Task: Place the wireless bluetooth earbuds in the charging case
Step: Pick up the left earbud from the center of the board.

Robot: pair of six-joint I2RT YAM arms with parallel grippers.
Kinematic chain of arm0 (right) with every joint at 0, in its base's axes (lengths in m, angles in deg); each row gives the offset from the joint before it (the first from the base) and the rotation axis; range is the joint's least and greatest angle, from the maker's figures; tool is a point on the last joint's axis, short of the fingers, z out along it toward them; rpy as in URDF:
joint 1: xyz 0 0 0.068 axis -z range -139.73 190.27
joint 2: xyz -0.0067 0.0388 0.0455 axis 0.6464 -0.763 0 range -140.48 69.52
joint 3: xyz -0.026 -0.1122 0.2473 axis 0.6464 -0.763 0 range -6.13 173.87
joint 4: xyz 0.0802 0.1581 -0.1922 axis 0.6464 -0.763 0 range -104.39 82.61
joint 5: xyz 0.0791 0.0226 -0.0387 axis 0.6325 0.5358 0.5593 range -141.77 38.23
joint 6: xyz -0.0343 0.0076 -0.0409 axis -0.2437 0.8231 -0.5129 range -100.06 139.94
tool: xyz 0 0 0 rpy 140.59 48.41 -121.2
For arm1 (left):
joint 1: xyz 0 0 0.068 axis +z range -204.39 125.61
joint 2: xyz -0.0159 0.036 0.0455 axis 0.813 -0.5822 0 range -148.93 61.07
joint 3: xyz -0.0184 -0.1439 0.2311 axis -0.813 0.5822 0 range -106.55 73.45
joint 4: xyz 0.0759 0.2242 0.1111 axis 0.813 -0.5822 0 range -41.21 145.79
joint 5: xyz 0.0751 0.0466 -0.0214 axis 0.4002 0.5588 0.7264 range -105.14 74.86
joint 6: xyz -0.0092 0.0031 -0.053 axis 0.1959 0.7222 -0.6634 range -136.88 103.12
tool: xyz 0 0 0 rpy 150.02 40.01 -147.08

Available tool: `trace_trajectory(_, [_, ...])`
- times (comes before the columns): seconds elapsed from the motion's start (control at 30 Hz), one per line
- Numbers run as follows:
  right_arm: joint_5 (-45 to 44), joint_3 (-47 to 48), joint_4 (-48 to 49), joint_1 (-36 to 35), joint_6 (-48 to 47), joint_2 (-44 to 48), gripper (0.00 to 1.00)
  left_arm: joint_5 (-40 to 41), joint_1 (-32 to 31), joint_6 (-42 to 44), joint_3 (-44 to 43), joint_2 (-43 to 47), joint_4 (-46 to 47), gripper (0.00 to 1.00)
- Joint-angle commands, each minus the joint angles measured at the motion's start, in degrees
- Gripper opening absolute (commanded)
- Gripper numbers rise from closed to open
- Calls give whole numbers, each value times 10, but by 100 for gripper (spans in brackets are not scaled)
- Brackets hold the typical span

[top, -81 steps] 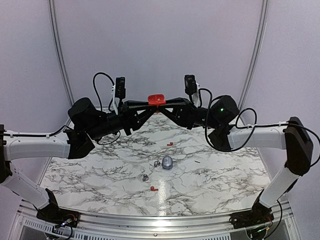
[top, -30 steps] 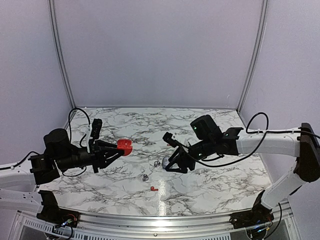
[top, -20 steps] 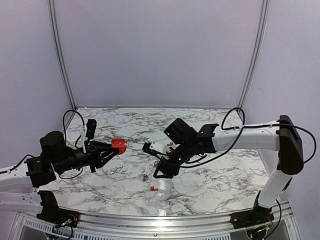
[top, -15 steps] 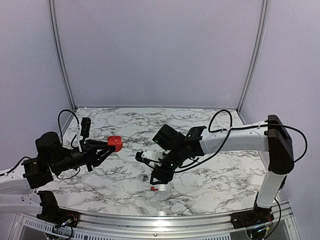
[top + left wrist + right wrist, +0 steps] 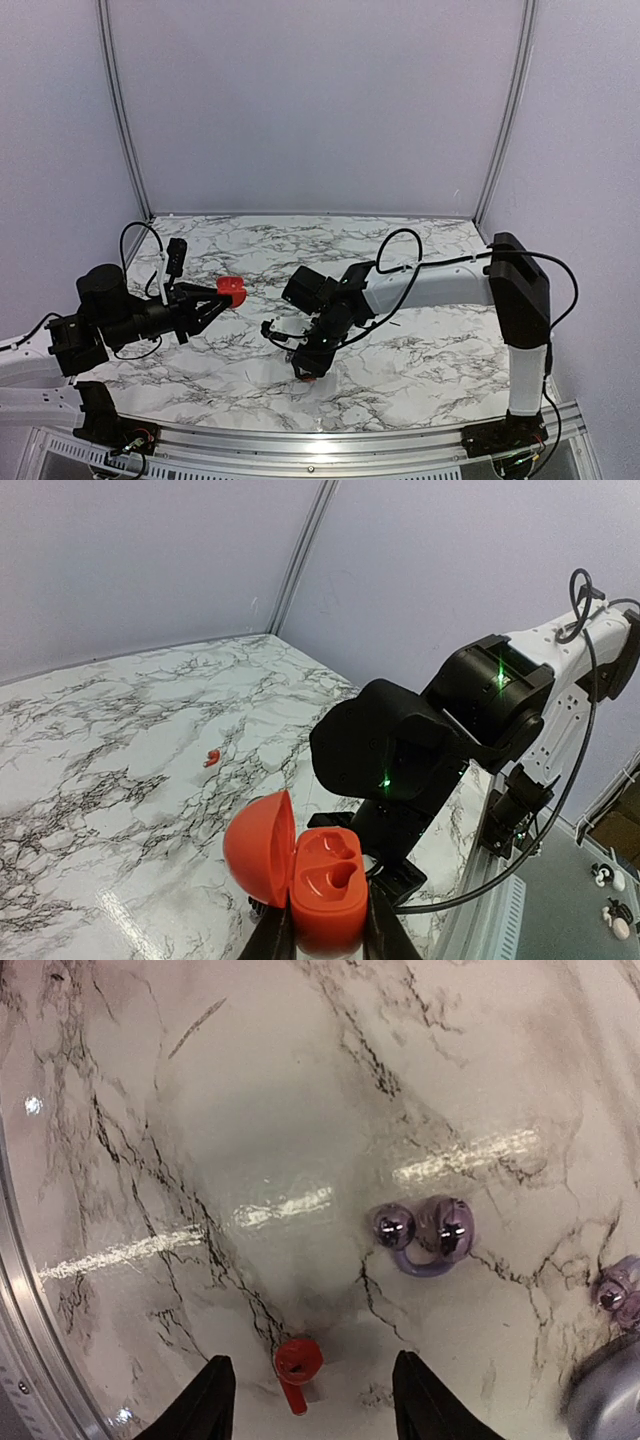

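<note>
My left gripper (image 5: pixel 328 938) is shut on the base of a red charging case (image 5: pixel 328 880) and holds it above the table with its lid (image 5: pixel 258 848) swung open; both sockets are empty. In the top view the case (image 5: pixel 231 291) hangs at centre left. My right gripper (image 5: pixel 312 1397) points down, open, with a red earbud (image 5: pixel 298 1362) lying on the marble between its fingertips (image 5: pixel 207 1400), untouched. Just beyond lies a glossy silvery-purple earbud (image 5: pixel 422 1230), and a second one (image 5: pixel 612 1295) sits at the right edge. A second red earbud (image 5: pixel 211 757) lies farther back on the table.
A grey rounded case (image 5: pixel 602 1407) shows blurred at the lower right of the right wrist view. The right arm (image 5: pixel 420 285) stretches low across the marble table (image 5: pixel 450 350), close in front of the held case. The metal front rail (image 5: pixel 20 1360) runs near the gripper.
The right arm has swung left and toward the near edge, coming down over the red earbud. The left gripper has kept the open red case, shifting only slightly.
</note>
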Motion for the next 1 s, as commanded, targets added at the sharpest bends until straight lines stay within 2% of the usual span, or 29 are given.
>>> trace_trajectory(0.0, [-20,25,-11,-10,1,-17,56,-2,3,-1,-19,-8,-6,0])
trace_trajectory(0.3, [-53,30,-2,-10,10,-41,55,-1,3,-4,-29,-20,-7,0])
trace_trajectory(0.67, [-82,28,-6,0,26,-41,48,3,3,-4,-31,-21,-11,0])
trace_trajectory(0.97, [-68,30,-21,-6,30,-24,51,0,3,1,-30,-24,-11,0])
